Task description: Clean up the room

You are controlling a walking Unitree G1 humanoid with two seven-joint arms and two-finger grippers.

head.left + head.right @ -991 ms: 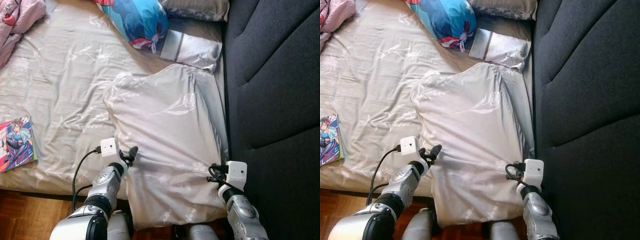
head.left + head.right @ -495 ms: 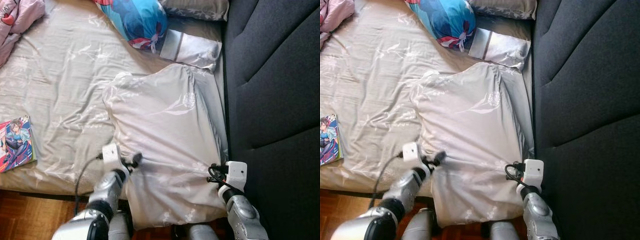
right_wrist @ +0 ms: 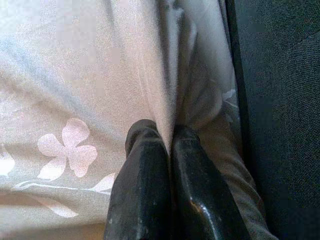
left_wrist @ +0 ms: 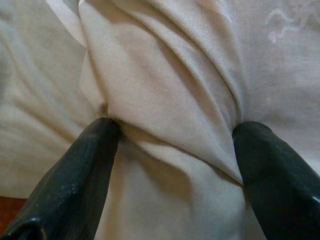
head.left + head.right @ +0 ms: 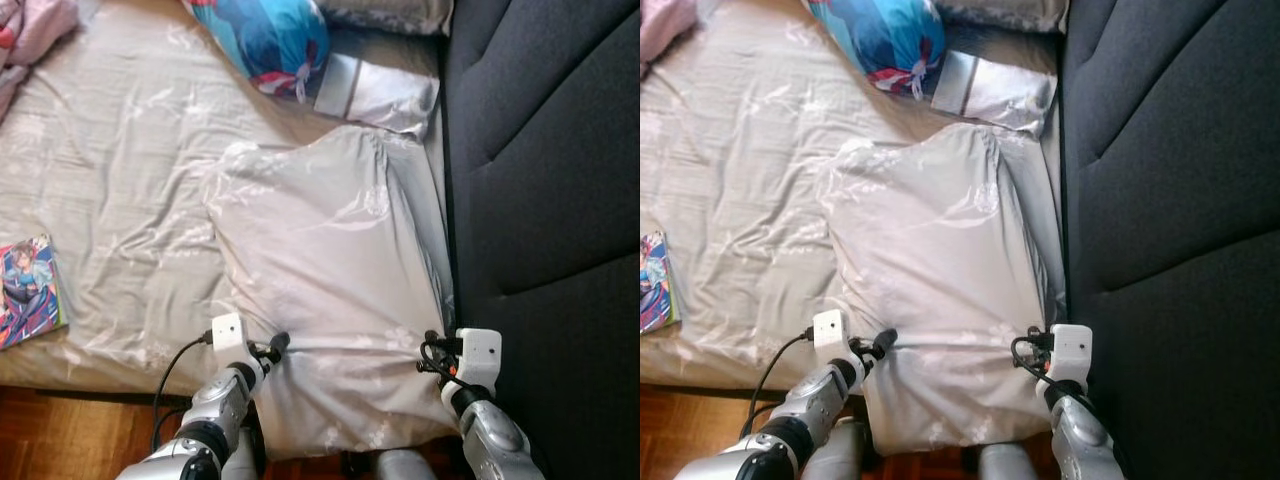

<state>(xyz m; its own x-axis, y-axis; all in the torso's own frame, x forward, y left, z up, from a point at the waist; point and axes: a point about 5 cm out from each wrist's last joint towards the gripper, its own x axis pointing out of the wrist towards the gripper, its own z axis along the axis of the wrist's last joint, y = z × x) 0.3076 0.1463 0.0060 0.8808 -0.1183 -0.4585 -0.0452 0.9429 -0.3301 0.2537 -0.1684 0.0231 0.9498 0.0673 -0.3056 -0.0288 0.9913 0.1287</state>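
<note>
Here, sheet (image 5: 330, 260) bunched between left fingers (image 4: 85, 170)

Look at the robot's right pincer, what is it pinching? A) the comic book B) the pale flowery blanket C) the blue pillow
B: in the right wrist view, the right pincer has its fingers pressed together on a fold of the pale flowery blanket.

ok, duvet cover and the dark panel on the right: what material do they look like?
Duvet cover: thin woven fabric, probably cotton or a blend, slight sheen, pale floral print, creases softly. Dark panel: matte charcoal upholstery, likely textile; padded seams show.
</note>
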